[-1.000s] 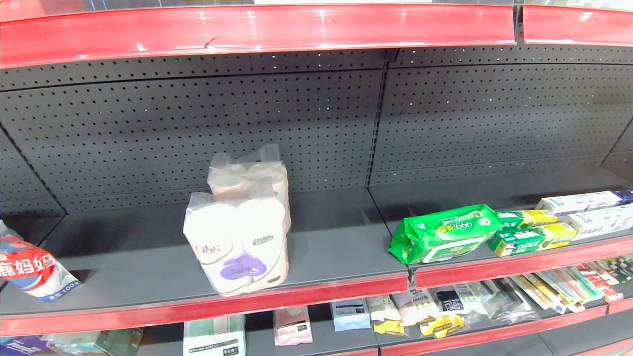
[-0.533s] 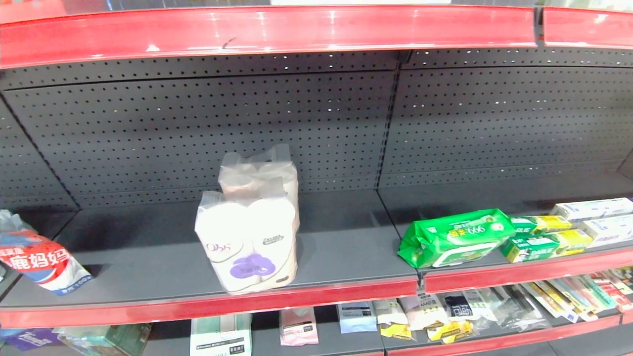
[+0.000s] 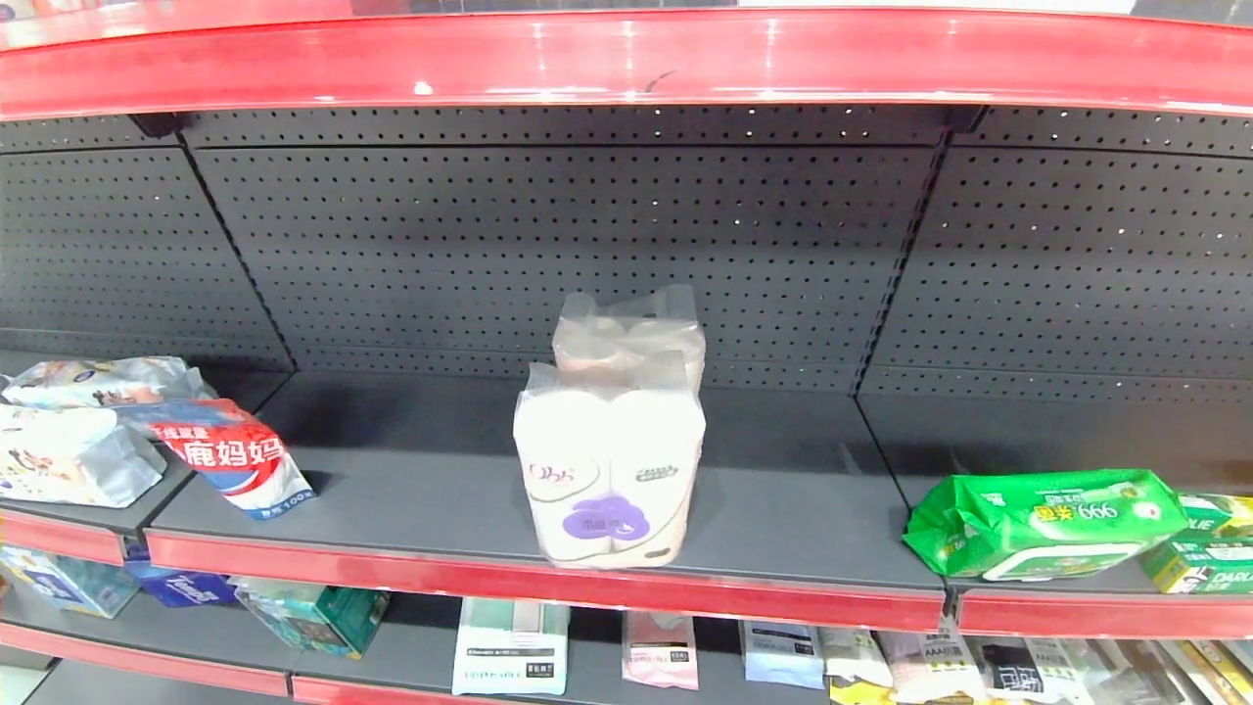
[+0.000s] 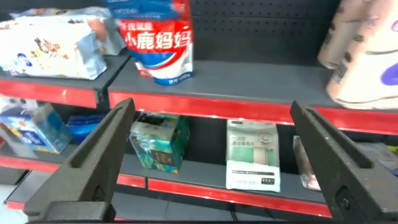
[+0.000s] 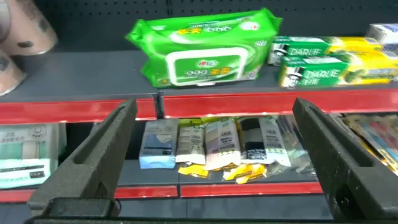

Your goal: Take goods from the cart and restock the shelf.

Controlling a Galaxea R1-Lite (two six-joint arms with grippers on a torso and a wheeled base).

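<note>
Step, my read: between placements, nothing in hand, so the next fetch from the cart is due. That calls for turning off the shelf (image 3: pixel 440 490) and picking up another item; the middle bay has bare deck on both sides of the stock for it.

Left gripper (image 4: pixel 211 109): jaws wide, empty. It's held level, facing the shelf front at about the height of the red edge strip, with the red-white-blue pouch (image 4: pixel 157 43) ahead.

Right gripper (image 5: pixel 214 106): also wide and empty, same level pose, facing the green wet-wipes pack (image 5: pixel 205 53) and toothpaste boxes (image 5: pixel 323 59).

Stock: the toilet-roll pack (image 3: pixel 609 470) stands upright at the front edge of the middle bay, with a second pack (image 3: pixel 628 338) right behind it. Can't tell if they're touching.
</note>
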